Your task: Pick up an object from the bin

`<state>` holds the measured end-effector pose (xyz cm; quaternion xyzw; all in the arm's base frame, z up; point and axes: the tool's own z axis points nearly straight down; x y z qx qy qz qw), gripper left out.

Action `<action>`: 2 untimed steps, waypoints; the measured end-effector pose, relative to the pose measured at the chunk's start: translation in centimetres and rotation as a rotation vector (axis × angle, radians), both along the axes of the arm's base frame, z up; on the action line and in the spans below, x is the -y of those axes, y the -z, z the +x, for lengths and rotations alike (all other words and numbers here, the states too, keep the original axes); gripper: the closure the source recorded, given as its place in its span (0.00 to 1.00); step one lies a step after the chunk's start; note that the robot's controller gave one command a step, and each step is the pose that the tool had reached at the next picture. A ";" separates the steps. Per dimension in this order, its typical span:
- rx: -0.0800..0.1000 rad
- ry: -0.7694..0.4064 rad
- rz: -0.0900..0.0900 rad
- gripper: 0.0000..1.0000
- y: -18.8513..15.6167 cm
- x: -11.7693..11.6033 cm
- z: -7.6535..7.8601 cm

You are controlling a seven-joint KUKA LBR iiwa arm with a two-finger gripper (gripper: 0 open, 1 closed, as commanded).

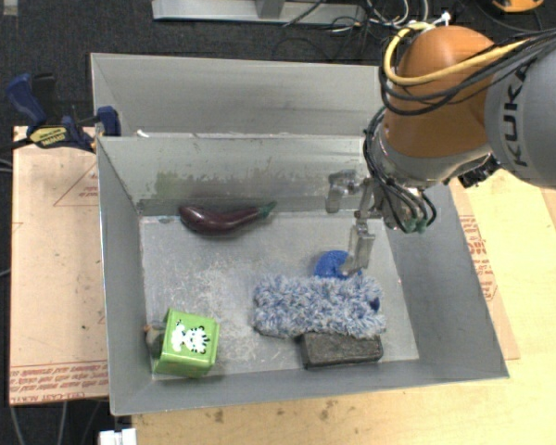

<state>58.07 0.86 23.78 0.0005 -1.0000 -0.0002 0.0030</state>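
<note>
We see a small, smooth, rounded blue object (pixel 329 265) right of centre in the grey metal bin (pixel 259 170), touching a shaggy blue-white knit cloth (pixel 315 309). The gripper (pixel 361 253) points straight down, its tip at the blue object; we cannot tell whether it is released or clenched.

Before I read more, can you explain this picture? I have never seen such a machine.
The orange and grey shape at the right is a robot arm. One camera looks down on a grey metal bin, from above and slightly sideways. The arm's gripper hangs low beside a small blue thing, next to a fluffy blue and white cloth. Also in the bin: a dark grey block, a green cube with a white animal picture, and a purple toy eggplant. Whether the gripper holds anything, I cannot tell.
</note>
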 end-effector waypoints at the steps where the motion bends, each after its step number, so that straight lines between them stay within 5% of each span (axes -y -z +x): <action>1: 0.008 0.000 0.000 0.00 -0.5 0.0 0.1; 2: 0.014 -0.007 0.000 0.00 4.2 0.7 -1.8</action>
